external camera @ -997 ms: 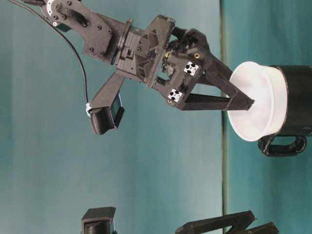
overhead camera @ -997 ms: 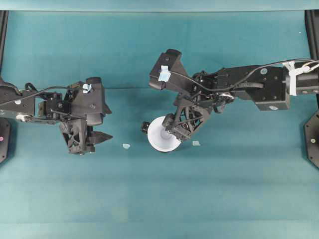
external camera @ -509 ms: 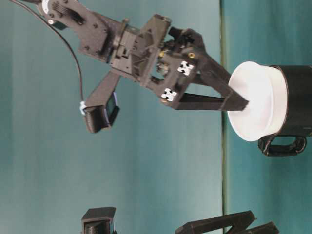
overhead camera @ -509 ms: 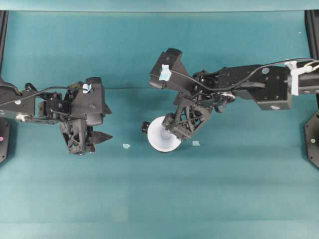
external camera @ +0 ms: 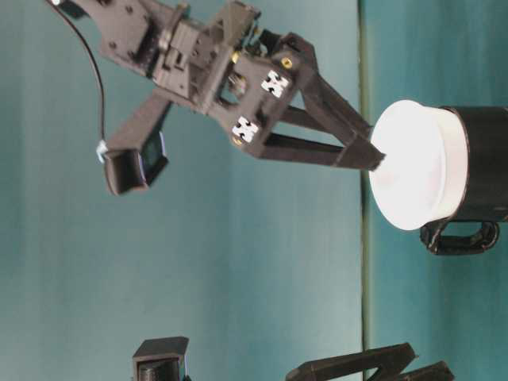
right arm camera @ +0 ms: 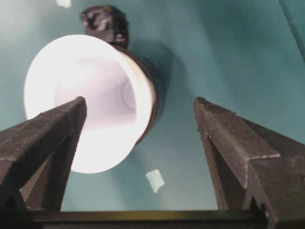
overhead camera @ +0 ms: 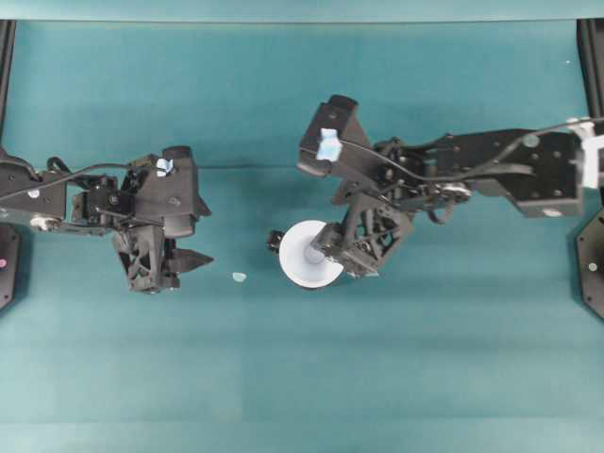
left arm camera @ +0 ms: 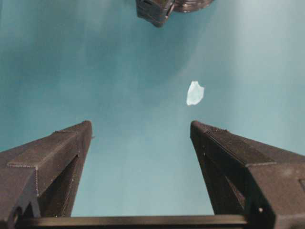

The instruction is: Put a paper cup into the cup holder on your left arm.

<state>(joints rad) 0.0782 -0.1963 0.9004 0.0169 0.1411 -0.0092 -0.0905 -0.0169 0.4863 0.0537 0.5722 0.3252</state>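
Observation:
The white paper cup [overhead camera: 304,255] sits nested in the glossy black cup holder [external camera: 480,163], which stands on the teal table between the two arms. Its wide rim [external camera: 413,175] sticks out above the holder, and the holder's knob handle [overhead camera: 275,241] points up-left. My right gripper [overhead camera: 335,257] is open just right of the cup. In the right wrist view one fingertip [right arm camera: 78,107] overlaps the cup [right arm camera: 86,100], the other stands off beside the holder [right arm camera: 155,95]. My left gripper [overhead camera: 193,260] is open and empty, well left of the cup, pointing at it.
A small pale paper scrap [overhead camera: 239,277] lies on the table between my left gripper and the holder. Another scrap [right arm camera: 155,180] lies under my right gripper. Black frame posts [overhead camera: 593,255] stand at the table's side edges.
My right arm has drawn back to the right and lifted, so its fingertip has come out of the cup's mouth. The cup stays in the holder. The left arm has not moved.

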